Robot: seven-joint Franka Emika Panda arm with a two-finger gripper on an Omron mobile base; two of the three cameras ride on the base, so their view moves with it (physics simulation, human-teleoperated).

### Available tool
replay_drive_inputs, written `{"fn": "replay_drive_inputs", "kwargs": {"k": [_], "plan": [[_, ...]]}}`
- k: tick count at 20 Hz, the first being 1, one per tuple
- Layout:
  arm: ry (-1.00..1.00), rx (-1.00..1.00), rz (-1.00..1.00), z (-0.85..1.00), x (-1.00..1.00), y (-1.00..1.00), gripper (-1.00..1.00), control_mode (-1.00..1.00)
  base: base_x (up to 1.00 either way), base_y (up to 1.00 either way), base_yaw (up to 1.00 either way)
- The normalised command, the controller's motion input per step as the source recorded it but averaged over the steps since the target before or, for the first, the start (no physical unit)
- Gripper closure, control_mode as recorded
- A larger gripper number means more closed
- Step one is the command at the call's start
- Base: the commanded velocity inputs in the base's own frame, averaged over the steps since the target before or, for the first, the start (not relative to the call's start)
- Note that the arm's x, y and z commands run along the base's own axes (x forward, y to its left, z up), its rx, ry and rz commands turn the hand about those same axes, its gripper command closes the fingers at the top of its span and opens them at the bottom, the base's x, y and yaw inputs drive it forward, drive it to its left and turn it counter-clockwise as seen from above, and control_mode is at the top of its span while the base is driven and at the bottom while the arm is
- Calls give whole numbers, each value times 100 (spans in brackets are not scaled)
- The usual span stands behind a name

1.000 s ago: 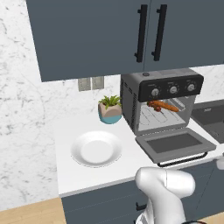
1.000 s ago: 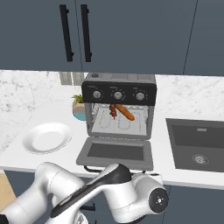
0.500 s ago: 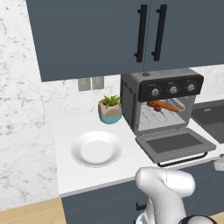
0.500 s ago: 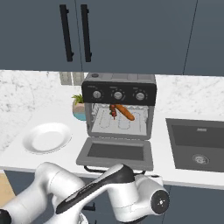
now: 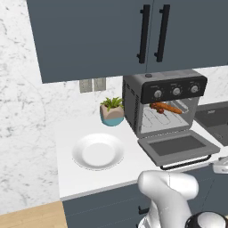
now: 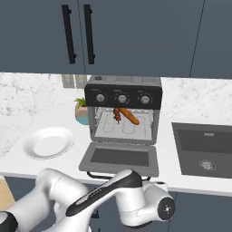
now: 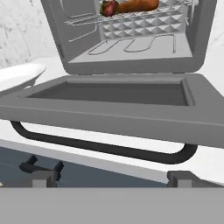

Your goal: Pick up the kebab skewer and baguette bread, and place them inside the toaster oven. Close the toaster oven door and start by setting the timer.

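Note:
The toaster oven (image 5: 171,84) (image 6: 123,90) stands on the counter with the toaster oven door (image 5: 178,146) (image 6: 120,157) (image 7: 109,94) dropped flat open. On the wire rack inside lie the orange-brown baguette bread (image 5: 170,107) (image 6: 130,117) (image 7: 138,5) and, beside it, the dark red kebab skewer (image 5: 156,106) (image 6: 117,114) (image 7: 109,8). My gripper (image 7: 116,177) is open, low in front of the counter edge, just below and short of the door's black bar handle (image 7: 100,146). Nothing is between its fingers.
A white plate (image 5: 98,151) (image 6: 49,142) (image 7: 17,76) sits on the counter left of the oven. A small potted plant (image 5: 112,111) stands behind it by the wall. A dark sink (image 6: 206,152) lies to the right. Upper cabinets (image 5: 133,31) hang above.
The arm has shifted only slightly, low in front of the counter. The oven, its open door and the food on the rack have stayed put.

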Motion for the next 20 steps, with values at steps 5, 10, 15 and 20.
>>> {"fn": "replay_drive_inputs", "kwargs": {"k": [5,10,15,20], "plan": [[-13,1,13,-32,7,-38,-100,-100,0,0,0],[-11,3,9,-1,11,-49,-100,-100,0,0,0],[-3,4,2,0,30,-34,-100,-100,0,0,0],[0,2,2,-7,39,-20,-100,-100,0,0,0]]}}
